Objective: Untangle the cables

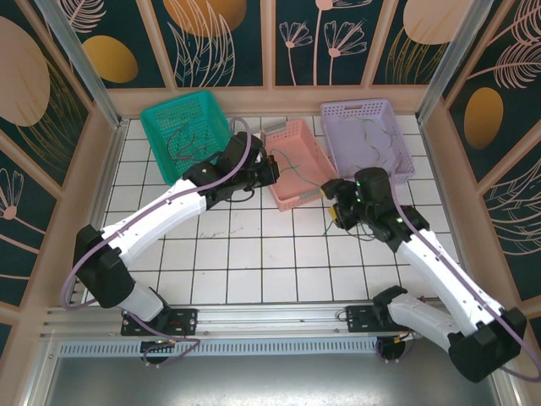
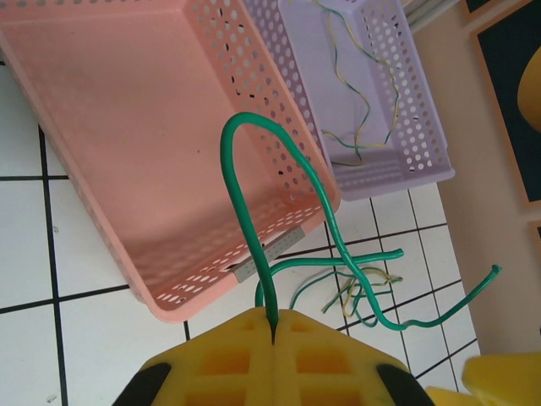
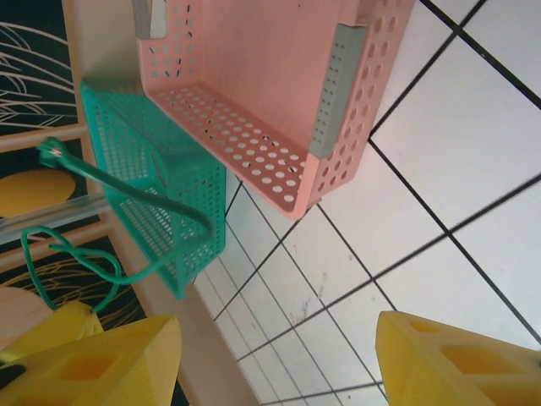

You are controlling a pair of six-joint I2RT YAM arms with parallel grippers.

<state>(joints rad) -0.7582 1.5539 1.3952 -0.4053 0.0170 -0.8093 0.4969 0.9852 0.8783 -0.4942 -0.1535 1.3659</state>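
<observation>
The left gripper (image 2: 273, 315) clenches the green cable (image 2: 245, 194), the right gripper (image 3: 270, 355) hangs released, so draw slowly left, clear of the bunch (image 2: 365, 292)

A green cable (image 2: 247, 117) arches upward from bottom centre of the left wrist view. Its ends trail lower right among tangled thin yellow-green wires (image 2: 365, 294).
</observation>
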